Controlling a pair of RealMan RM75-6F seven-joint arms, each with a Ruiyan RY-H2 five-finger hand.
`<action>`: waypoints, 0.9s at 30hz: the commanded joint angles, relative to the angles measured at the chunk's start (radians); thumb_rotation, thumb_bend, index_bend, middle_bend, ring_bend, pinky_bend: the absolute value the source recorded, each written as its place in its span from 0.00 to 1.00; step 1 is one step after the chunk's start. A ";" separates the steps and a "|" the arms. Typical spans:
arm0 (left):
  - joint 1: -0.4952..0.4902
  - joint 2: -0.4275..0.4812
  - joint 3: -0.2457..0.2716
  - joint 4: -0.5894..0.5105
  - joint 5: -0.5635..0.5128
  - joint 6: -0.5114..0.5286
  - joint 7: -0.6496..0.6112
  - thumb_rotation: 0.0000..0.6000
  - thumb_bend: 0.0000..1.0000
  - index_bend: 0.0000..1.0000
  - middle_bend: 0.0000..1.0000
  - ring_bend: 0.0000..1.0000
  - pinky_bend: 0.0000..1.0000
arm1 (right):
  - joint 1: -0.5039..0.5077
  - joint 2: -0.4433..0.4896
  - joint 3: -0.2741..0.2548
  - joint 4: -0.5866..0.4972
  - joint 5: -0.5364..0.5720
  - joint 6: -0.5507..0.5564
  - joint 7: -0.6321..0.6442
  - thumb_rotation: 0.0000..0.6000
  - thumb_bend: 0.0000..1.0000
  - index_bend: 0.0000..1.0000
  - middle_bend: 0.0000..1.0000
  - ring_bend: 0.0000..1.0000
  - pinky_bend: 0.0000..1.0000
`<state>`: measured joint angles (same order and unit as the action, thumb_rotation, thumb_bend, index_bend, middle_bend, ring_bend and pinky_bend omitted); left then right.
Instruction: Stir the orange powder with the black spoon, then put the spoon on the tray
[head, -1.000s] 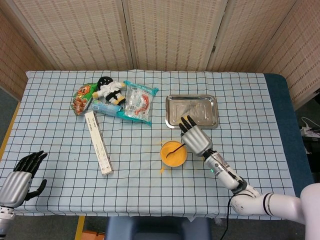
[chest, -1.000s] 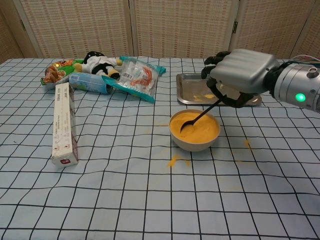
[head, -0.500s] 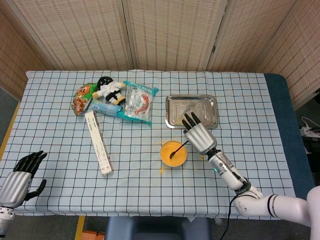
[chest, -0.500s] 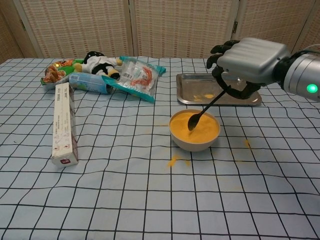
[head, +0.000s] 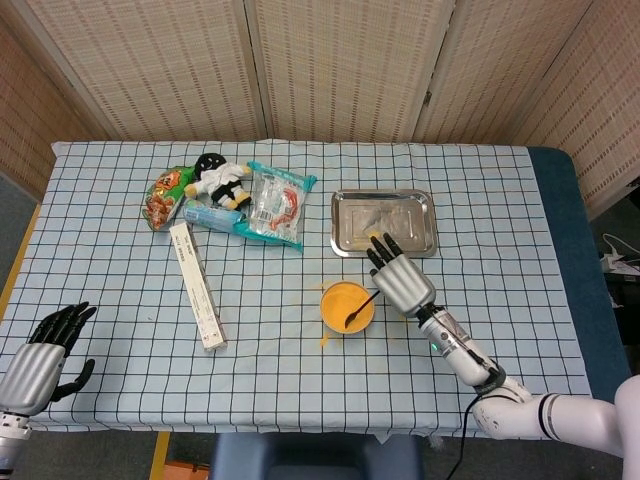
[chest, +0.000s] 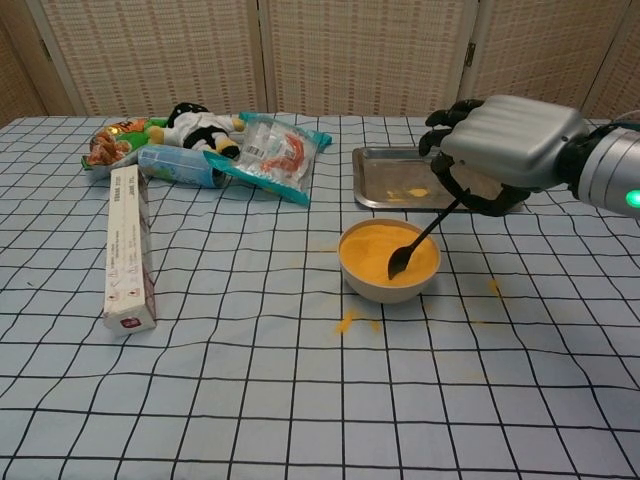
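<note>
Shifted rightward across the bowl (chest: 389, 262) since a second ago: right hand (chest: 505, 142), at centre right of the chest view, clenched on the handle of the black spoon (chest: 418, 241), tip dipped in the orange powder (chest: 375, 252). Probably light, stiff, thin; best kept pinched high on the handle. Tray (chest: 382, 186) just behind. Left hand (head: 42, 356), fingers apart, holding nothing, visible only lower left of the head view.
</note>
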<state>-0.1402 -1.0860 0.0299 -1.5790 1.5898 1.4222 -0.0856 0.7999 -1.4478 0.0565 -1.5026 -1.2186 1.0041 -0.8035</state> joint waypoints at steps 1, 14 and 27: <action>0.000 0.000 0.000 0.002 0.000 -0.001 -0.003 1.00 0.44 0.00 0.00 0.00 0.08 | 0.012 -0.021 0.009 0.022 0.005 -0.007 -0.023 1.00 0.46 1.00 0.17 0.00 0.09; -0.006 0.003 -0.003 0.011 -0.008 -0.011 -0.021 1.00 0.44 0.00 0.00 0.00 0.08 | 0.065 -0.139 0.061 0.153 0.079 -0.025 -0.119 1.00 0.46 1.00 0.18 0.00 0.11; 0.002 0.005 0.001 0.006 0.005 0.009 -0.016 1.00 0.44 0.00 0.00 0.00 0.08 | 0.013 -0.083 0.052 0.096 0.011 0.043 0.009 1.00 0.46 1.00 0.18 0.00 0.12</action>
<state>-0.1385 -1.0814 0.0300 -1.5725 1.5942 1.4310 -0.1025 0.8256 -1.5539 0.1169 -1.3824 -1.1945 1.0369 -0.8047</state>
